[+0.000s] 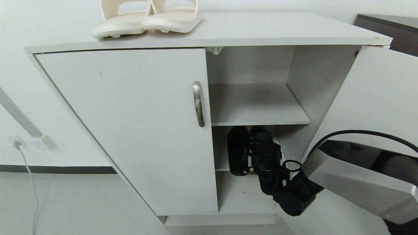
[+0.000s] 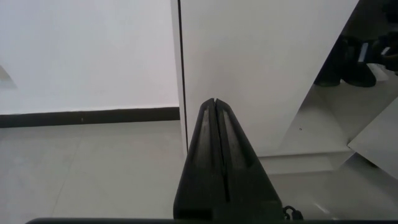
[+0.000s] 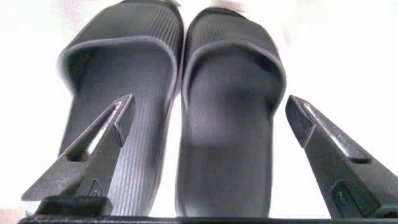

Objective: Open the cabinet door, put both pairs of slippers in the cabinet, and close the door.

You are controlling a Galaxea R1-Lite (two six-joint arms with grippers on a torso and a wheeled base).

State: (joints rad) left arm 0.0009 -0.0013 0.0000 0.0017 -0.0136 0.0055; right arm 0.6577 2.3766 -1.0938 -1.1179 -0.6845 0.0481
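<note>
The white cabinet has its left door (image 1: 130, 130) shut and its right door (image 1: 375, 98) swung open. A pair of black slippers (image 1: 238, 150) lies side by side on the lower shelf. My right gripper (image 1: 261, 153) is inside that compartment, right at them. It is open (image 3: 210, 102), one finger on either side of the black pair (image 3: 180, 112), holding nothing. A pair of cream slippers (image 1: 147, 21) sits on the cabinet top at the left. My left gripper (image 2: 214, 102) is shut and empty, low over the floor before the cabinet's left corner.
The middle shelf (image 1: 254, 104) behind the open door is bare. A metal handle (image 1: 198, 103) runs down the shut door's right edge. A wall socket with a cable (image 1: 18, 143) is at the left, above grey floor. Dark furniture (image 1: 392, 29) stands behind the cabinet's right end.
</note>
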